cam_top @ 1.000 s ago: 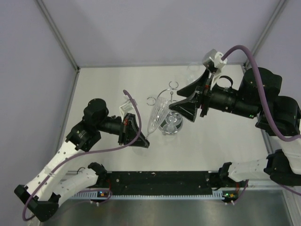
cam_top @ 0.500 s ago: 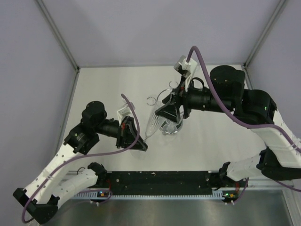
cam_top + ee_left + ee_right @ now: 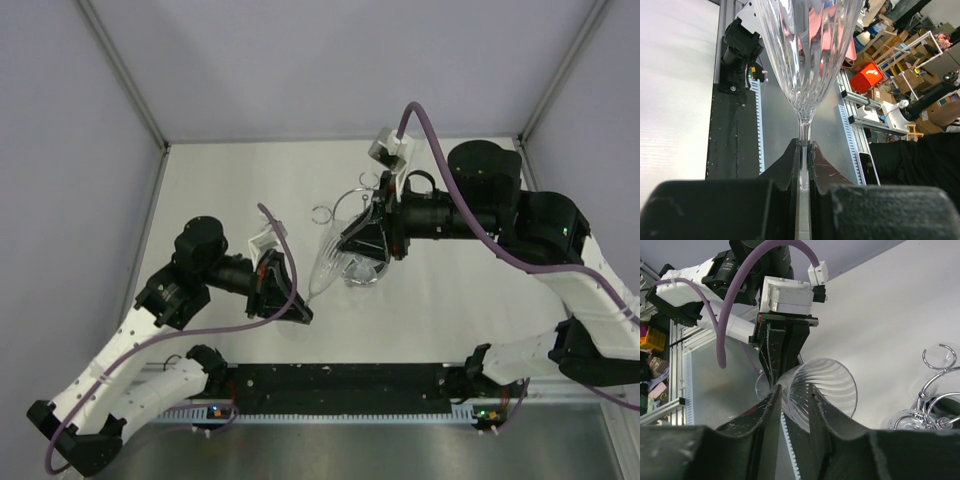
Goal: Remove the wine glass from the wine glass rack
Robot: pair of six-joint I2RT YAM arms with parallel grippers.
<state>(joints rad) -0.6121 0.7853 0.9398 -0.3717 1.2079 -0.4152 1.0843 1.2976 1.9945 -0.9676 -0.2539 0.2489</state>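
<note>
1. The clear ribbed wine glass [image 3: 330, 252] lies tilted over the white table [image 3: 230, 190]. Its stem points near-left, and its open mouth points far-right toward the chrome wire wine glass rack [image 3: 368, 272].
2. The left gripper [image 3: 303, 308] is pinched on the thin stem. In the left wrist view its two black fingers [image 3: 790, 165] press the stem from both sides, just below where the wine glass [image 3: 807, 60] widens into the bowl.
3. The right gripper [image 3: 350, 247] reaches in from the far-right, over the rack's round mirrored base, and sits at the bowl end of the glass.
4. In the right wrist view the right gripper [image 3: 793, 392] has a finger on either side of the bowl's wall at the rim, one inside the mouth and one outside, with only a small gap between them. I cannot tell whether the fingers are actually squeezing the glass or just flanking it.
5. The same view shows the left gripper's fingers behind the glass, on its stem side. The rack's [image 3: 935, 385] small ring loops stand off to the right — beside the glass, not around it.
6. From above, the rim lies close to the rack's hoop. I cannot tell whether it touches.
</note>
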